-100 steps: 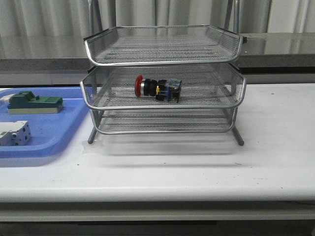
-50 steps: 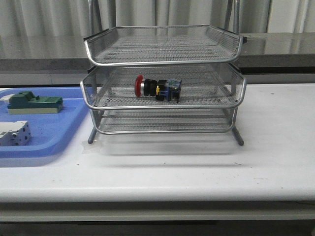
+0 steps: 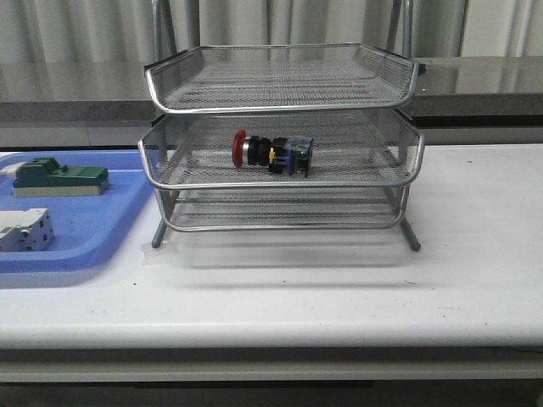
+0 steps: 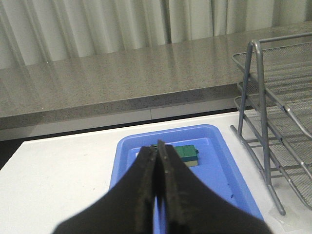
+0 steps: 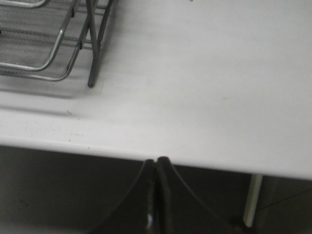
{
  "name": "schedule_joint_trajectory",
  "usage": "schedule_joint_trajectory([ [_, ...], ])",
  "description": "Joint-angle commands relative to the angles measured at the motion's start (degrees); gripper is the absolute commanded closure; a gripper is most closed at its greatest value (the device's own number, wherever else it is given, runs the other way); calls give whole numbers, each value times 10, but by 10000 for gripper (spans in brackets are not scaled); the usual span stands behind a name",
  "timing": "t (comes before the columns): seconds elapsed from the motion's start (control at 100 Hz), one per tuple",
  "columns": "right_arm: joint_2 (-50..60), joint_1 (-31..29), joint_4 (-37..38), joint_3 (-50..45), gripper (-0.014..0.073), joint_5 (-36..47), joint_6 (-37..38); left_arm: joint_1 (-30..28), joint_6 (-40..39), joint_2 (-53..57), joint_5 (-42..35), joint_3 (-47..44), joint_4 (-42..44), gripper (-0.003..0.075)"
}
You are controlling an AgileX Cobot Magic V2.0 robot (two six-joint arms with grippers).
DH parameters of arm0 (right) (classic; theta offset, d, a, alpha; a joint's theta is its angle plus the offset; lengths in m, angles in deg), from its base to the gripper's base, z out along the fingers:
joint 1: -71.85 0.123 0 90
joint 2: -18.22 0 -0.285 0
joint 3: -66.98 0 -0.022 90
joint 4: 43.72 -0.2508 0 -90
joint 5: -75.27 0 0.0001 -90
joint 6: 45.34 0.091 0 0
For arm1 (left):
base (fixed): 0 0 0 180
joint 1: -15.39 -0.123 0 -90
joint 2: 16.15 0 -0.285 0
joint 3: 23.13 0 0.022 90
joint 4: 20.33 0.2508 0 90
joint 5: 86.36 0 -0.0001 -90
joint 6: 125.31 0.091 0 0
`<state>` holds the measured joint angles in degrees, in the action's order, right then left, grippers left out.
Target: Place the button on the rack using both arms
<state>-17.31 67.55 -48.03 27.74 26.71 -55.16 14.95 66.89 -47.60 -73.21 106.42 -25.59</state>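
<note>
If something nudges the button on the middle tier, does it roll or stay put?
Probably stays. The button lies on its side on the rack, and its squarish blue-yellow rear block should stop rolling, though the round red head might let it pivot. The mesh floor likely adds grip. It looks rigid and compact, so a push should slide it rather than deform it.

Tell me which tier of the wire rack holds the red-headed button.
The middle tier of the rack: the button lies there on its side; the other tiers hold nothing.

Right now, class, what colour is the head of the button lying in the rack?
Red. The button lies on the rack's middle tier, clearest in the front view.
</note>
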Motion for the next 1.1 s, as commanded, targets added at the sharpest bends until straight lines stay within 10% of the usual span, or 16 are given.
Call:
schedule_joint_trajectory([
  [0.0, 12, 6, 11, 4, 653, 81, -1, -2, -5, -4, -46, 15, -6, 740],
  [0.57, 170, 37, 34, -291, 653, 432, 75, -2, -5, -4, -46, 15, -6, 740],
  [1.09, 297, 43, 52, -387, 653, 458, 134, -2, -5, -4, -46, 15, -6, 740],
])
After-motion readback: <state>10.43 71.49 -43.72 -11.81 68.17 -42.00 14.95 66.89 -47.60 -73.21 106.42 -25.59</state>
